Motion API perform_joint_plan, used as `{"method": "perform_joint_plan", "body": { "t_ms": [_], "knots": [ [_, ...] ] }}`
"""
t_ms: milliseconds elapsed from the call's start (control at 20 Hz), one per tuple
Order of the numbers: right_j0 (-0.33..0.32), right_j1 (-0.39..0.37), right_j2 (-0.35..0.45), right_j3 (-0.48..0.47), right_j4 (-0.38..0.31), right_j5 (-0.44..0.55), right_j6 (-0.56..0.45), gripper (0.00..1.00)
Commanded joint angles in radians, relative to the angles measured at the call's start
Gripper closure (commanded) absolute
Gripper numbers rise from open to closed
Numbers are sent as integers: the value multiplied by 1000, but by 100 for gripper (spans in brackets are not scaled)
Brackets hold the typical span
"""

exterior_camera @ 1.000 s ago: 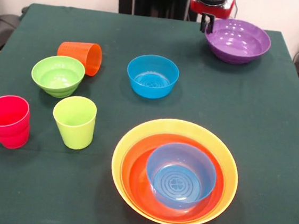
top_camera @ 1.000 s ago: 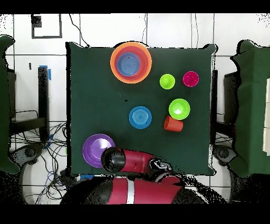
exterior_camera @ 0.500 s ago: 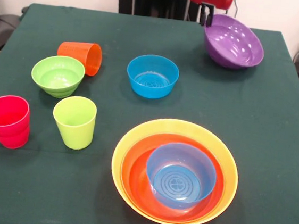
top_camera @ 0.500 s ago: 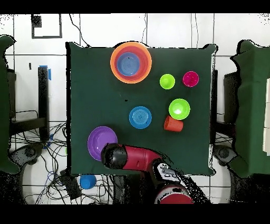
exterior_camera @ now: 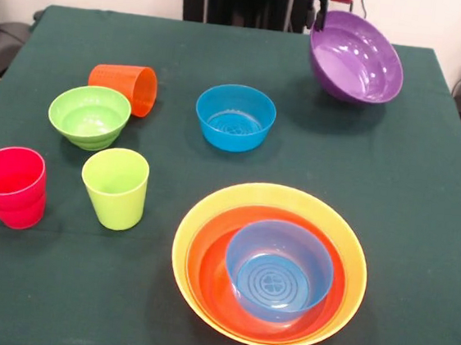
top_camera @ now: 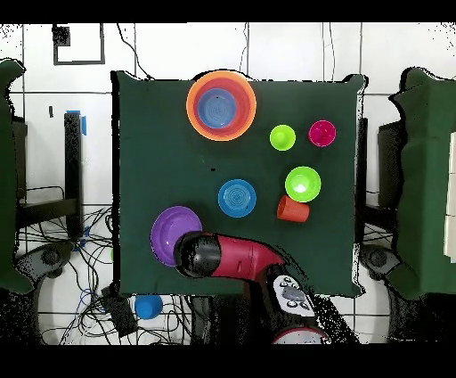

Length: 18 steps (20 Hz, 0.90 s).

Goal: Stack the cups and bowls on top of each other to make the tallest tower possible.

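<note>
Purple bowl (exterior_camera: 357,58) hangs tilted above the table's (exterior_camera: 425,201) far right corner, its rim clenched by the gripper (exterior_camera: 317,15) at its upper left edge; the yellow-orange bowl (exterior_camera: 348,243) sits well apart, nearer the camera.

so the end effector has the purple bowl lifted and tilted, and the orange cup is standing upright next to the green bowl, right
Not quite. The orange cup lies on its side beside the green bowl, as the front view shows. The rest holds: the end effector holds the purple bowl lifted and tilted.
</note>
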Motion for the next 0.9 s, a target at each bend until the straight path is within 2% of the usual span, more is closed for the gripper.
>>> {"method": "perform_joint_plan", "body": {
  "t_ms": [50,300,550,900],
  "knots": [
    [-12,-12,107,-205,59,175,50,100],
    [-38,2,150,-279,86,178,39,100],
    [-33,24,151,-382,89,166,44,100],
    [-16,26,129,-539,98,310,56,100]
  ]
}}
